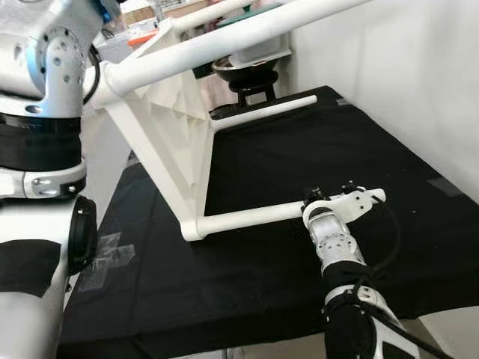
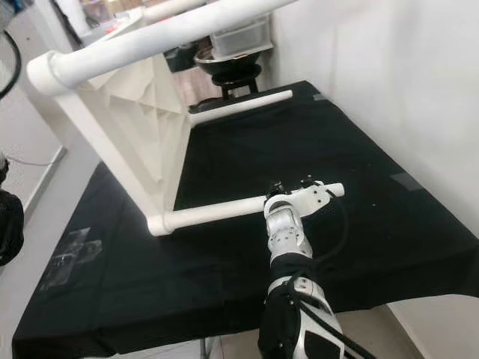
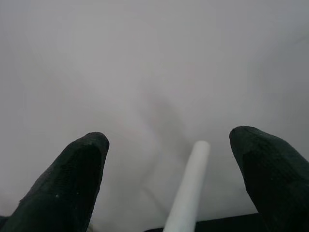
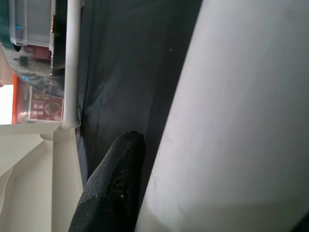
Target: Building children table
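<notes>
While the white table top (image 1: pixel 168 138) stands on edge on the black cloth (image 1: pixel 314 149), its four white legs stick out sideways, long axes running roughly level toward the robot's right and the white wall (image 2: pixel 389 82). The right gripper (image 1: pixel 318 200) sits at the outer end of the nearest leg (image 1: pixel 247 217), which lies on the cloth; one black finger (image 4: pixel 113 188) stands a little off the leg, jaws open around it. The left gripper (image 3: pixel 169 183) hangs with jaws wide apart, a leg tip (image 3: pixel 190 186) between them, untouched.

One white tabletop (image 1: pixel 168 142), four white legs (image 1: pixel 247 217)
</notes>
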